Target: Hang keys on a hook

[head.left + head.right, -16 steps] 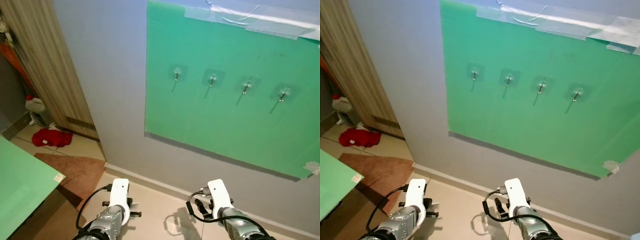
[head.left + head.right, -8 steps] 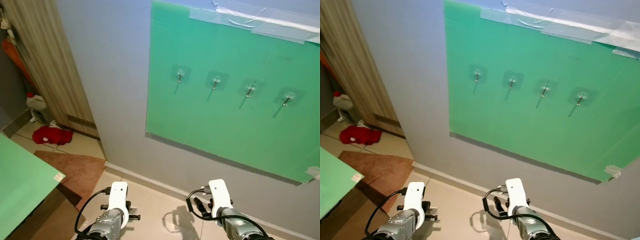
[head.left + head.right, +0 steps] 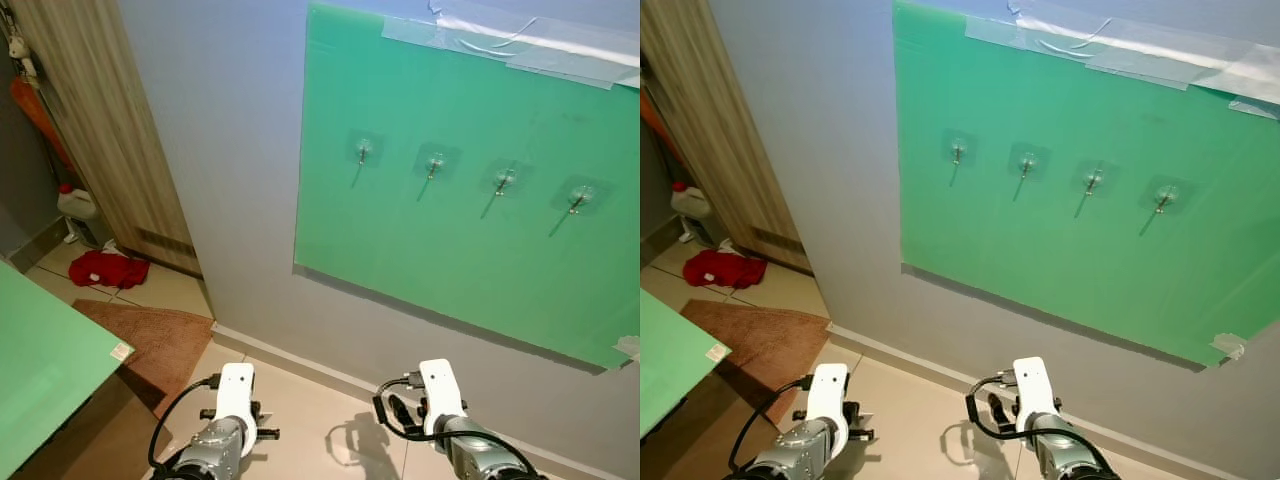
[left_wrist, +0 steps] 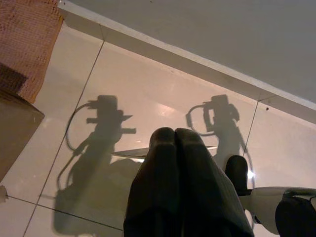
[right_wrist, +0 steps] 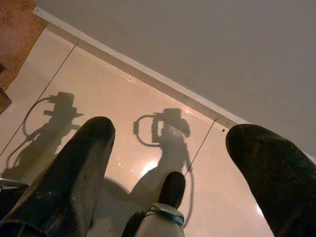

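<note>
A green sheet (image 3: 460,230) is taped to the grey wall ahead. Several small clear stick-on hooks sit on it in a row, from the leftmost hook (image 3: 364,150) to the rightmost hook (image 3: 580,194); all of them hang bare. Both arms are low at the bottom edge, the left arm (image 3: 235,400) and the right arm (image 3: 440,400), well below the hooks. My left gripper (image 4: 175,136) points at the tiled floor with its fingers pressed together and a thin, flat metal object between them. My right gripper (image 5: 173,129) is open wide over the floor and holds nothing.
A wooden door panel (image 3: 110,130) stands on the left. Below it lie a red cloth (image 3: 108,269), a white bottle (image 3: 78,203) and a brown mat (image 3: 150,340). A green tabletop (image 3: 40,370) juts in at lower left. A white baseboard (image 4: 168,54) runs along the wall.
The whole picture has shifted slightly, so the camera moved; the hooks sit a little further right and lower. Both arms keep the same pose.
</note>
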